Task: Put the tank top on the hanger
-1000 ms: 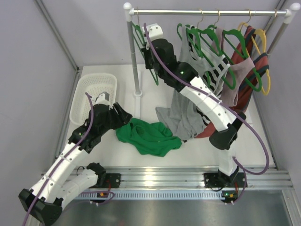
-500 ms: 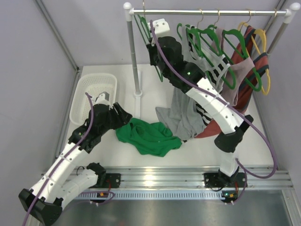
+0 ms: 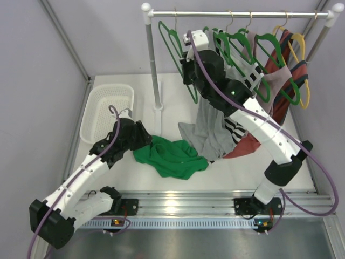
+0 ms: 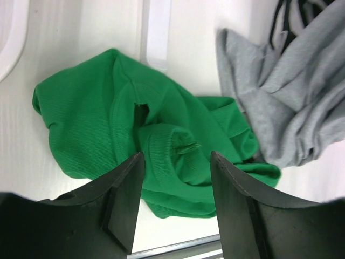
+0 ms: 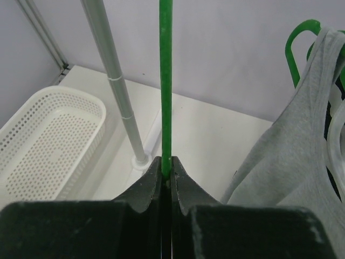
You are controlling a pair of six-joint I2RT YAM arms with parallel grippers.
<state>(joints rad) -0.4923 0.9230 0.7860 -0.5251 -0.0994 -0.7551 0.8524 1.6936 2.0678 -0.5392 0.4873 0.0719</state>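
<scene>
The bright green tank top (image 3: 172, 156) lies crumpled on the white table; it fills the left wrist view (image 4: 151, 135). My left gripper (image 3: 141, 141) is open at the top's left edge, its fingers (image 4: 123, 199) well above the fabric and holding nothing. My right gripper (image 3: 190, 63) is shut on a thin green hanger (image 3: 180, 59), pinching its bar (image 5: 165, 81) between the pads. The hanger hangs off the rail, lifted away to the right of the rack's post.
A clothes rack with a metal rail (image 3: 237, 14) and post (image 3: 153, 65) stands at the back. It carries green and yellow hangers, a grey top (image 3: 210, 127), a striped top and others. A white basket (image 3: 107, 110) sits at the left.
My right gripper has carried the green hanger rightward along the rail, away from the post. My left gripper has shifted slightly toward the green top.
</scene>
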